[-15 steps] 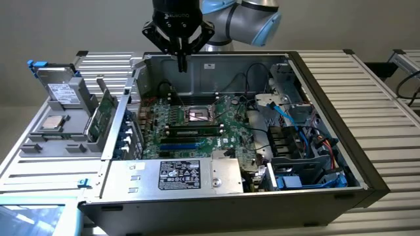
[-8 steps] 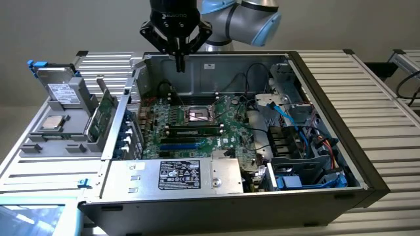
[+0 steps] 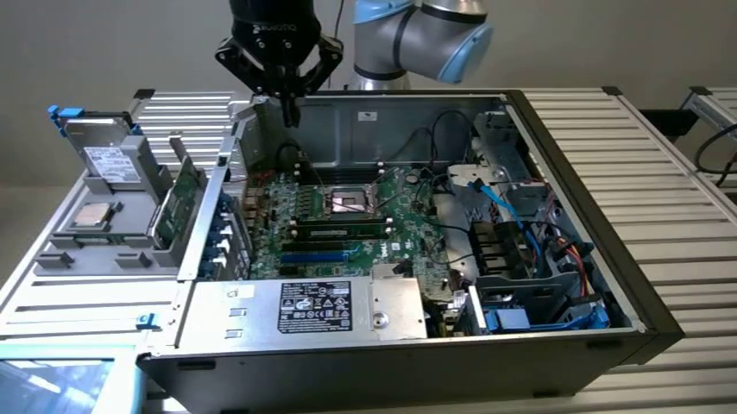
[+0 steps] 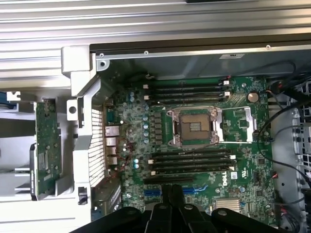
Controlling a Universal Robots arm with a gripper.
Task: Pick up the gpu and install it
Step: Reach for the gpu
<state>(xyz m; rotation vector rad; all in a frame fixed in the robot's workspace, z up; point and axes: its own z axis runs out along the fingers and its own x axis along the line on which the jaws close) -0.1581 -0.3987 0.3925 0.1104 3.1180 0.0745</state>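
Large open dark-grey metal computer case (image 3: 345,129) (image 4: 194,65) lies on its side on a slatted metal table (image 3: 668,198). Big green motherboard (image 3: 271,216) (image 4: 238,121) sits flat on the case floor. Silver box-shaped power supply (image 3: 311,306) with a black label is at the case's near edge in the exterior view.

Grey plastic parts tray (image 3: 69,259) (image 4: 19,189) sits just outside the case, on the exterior view's left. Black robot gripper (image 3: 288,108) (image 4: 171,191) hangs above the case, pointing down, over the motherboard near its memory slots. Fingers look drawn together, narrow, nothing between them, touching nothing.

The gpu (image 3: 173,205) (image 4: 47,141), a small flat rectangular card with its green circuit face showing, stands on edge in a slot of the tray, just outside the case wall, apart from the gripper.

Square silver-framed processor socket (image 3: 349,203) (image 4: 194,127) sits mid-motherboard inside the case, open.
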